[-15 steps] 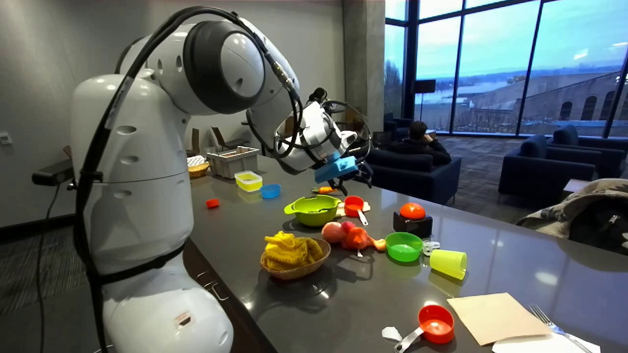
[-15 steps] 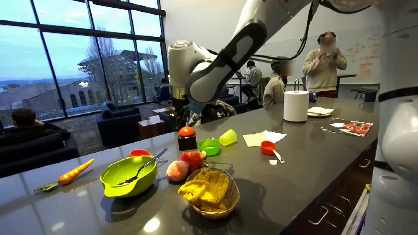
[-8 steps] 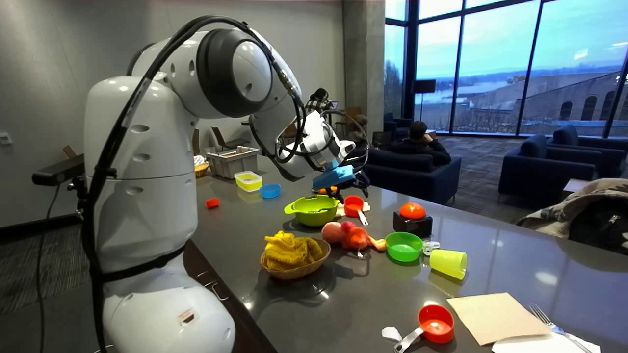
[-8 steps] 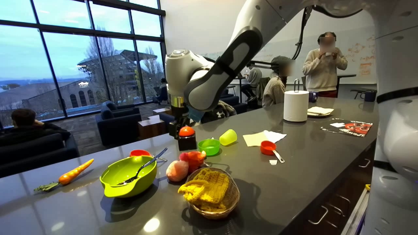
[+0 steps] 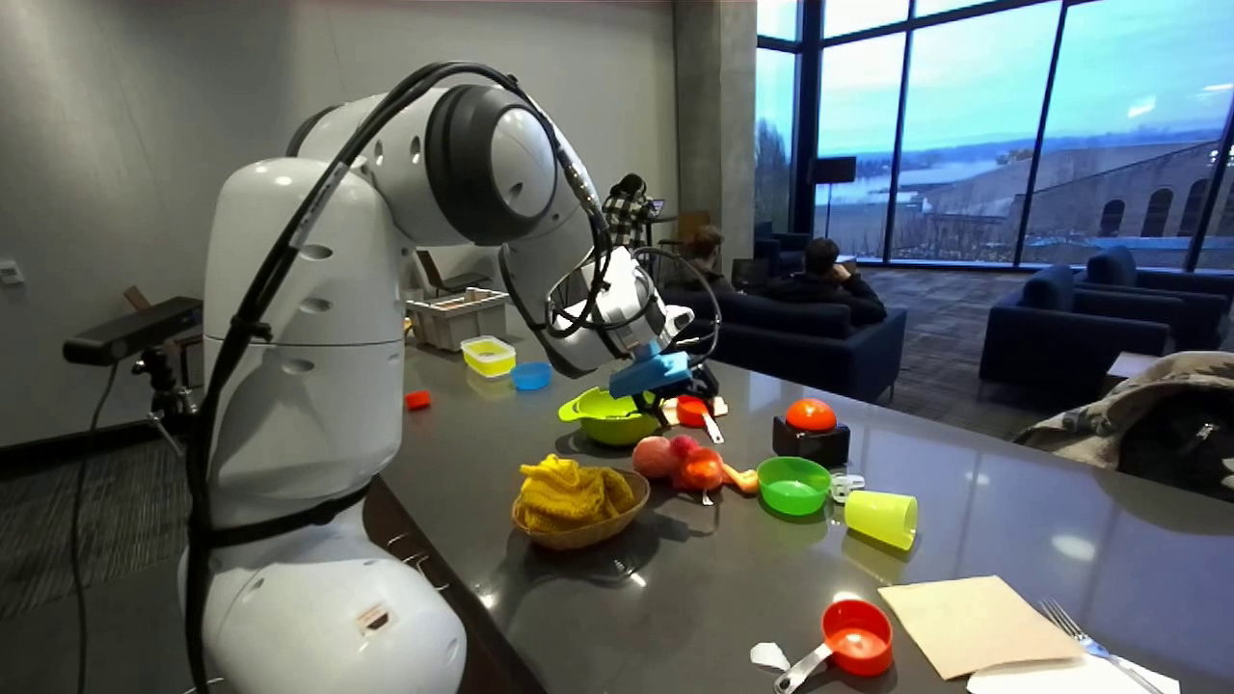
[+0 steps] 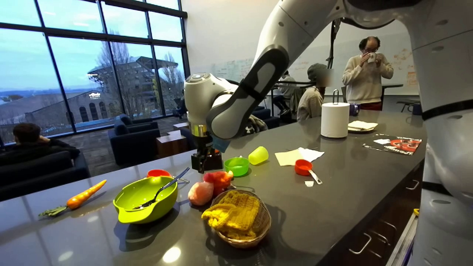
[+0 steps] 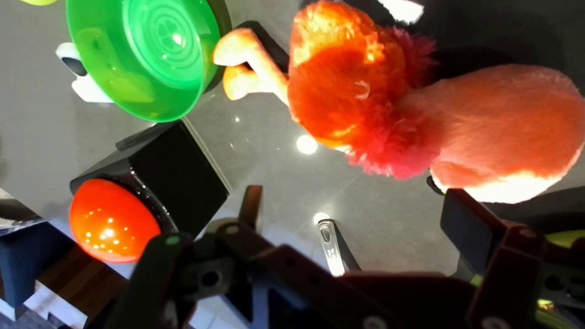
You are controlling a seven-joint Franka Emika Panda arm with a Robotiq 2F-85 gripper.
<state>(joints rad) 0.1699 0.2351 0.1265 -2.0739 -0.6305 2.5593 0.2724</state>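
Observation:
My gripper (image 7: 358,210) is open and empty above the dark counter. In an exterior view (image 5: 686,410) it hangs beside the lime bowl (image 5: 605,429), in front of a red measuring cup (image 5: 691,414). The cup's metal handle (image 7: 331,249) shows between the fingers in the wrist view, below them; the cup itself is hidden there. An orange and pink plush toy (image 7: 352,91) lies beyond the fingertips. A black box (image 7: 178,173) with an orange dome (image 7: 112,221) stands by the left finger. In an exterior view the gripper (image 6: 201,166) partly covers this box (image 6: 213,162).
A green bowl (image 7: 146,50) and yellow cup (image 5: 880,518) lie past the toy. A wicker basket (image 5: 578,537) holds yellow knit cloth (image 5: 569,492). A fork (image 6: 162,192) leans in the lime bowl. A carrot (image 6: 83,195), second red cup (image 5: 856,636) and paper-towel roll (image 6: 334,120) are on the counter.
The arm has come down and my gripper has sunk closer to the counter, now hiding the box's dome in an exterior view. The tabletop objects have not moved.

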